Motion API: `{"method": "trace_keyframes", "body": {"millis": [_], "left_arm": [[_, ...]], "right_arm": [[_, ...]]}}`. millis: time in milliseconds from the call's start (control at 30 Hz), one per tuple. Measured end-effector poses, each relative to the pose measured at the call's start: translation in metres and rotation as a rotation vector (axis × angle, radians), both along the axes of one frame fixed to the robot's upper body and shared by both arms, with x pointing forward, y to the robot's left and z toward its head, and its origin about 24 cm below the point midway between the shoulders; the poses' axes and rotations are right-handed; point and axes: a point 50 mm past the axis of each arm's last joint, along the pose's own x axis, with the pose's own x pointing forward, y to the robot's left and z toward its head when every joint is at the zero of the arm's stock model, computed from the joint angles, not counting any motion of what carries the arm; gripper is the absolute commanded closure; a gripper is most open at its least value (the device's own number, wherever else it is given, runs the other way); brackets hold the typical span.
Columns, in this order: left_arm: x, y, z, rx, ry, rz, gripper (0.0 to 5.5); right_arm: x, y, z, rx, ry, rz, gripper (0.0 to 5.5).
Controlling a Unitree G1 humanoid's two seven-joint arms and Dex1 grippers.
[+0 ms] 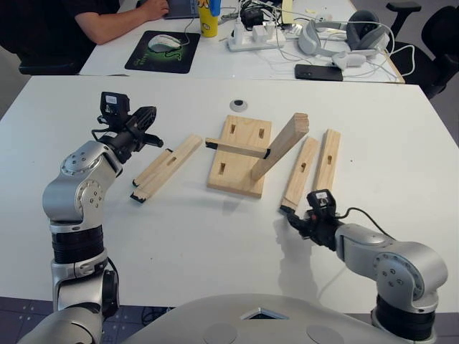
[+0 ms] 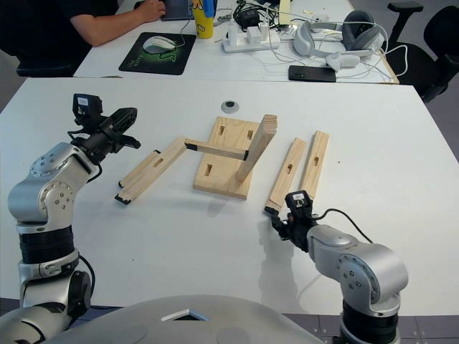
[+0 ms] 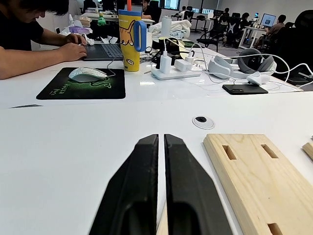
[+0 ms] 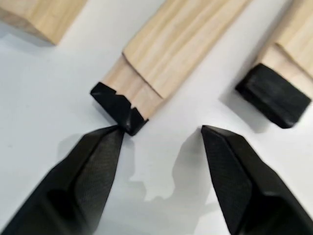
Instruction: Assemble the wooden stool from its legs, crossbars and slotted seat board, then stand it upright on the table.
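Now, seat board [image 1: 240, 175]: flat mid-table, one leg [image 1: 283, 145] standing tilted in it.
Left gripper [image 3: 161, 142]: fingers together, by far end of left loose legs [image 1: 166, 166].
Right gripper [image 4: 161, 128]: fingers apart at near end of right loose leg [image 1: 300, 175].

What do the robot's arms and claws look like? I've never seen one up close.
The left arm and right arm are rounded silver-grey shells with black ribbed bands at the joints. The left gripper and right gripper are black, each with two tapering, wedge-shaped fingers. A small black camera box sits on each wrist, and thin black cables trail from them.
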Motion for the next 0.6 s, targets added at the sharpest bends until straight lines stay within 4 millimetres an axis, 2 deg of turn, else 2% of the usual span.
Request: {"method": "trace_keyframes", "body": {"millis": [133,233,367,600], "left_arm": [[-0.004,0.001,-0.003,-0.001,0.005,0.018,5.29],[-0.005,0.0,-0.003,-0.004,0.004,0.024,5.29],[-0.005,0.001,-0.003,-0.005,0.004,0.029,5.29],[-0.005,-0.001,-0.004,-0.006,0.007,0.02,5.29]], "right_arm": [[0.015,-0.018,0.011,-0.021,-0.015,0.002,2.56],[0.022,-0.015,0.015,0.032,-0.028,0.029,2.56],[0.022,-0.005,0.013,0.105,-0.027,0.057,2.56],[0.017,-0.001,0.009,0.035,-0.034,0.042,2.56]]}}
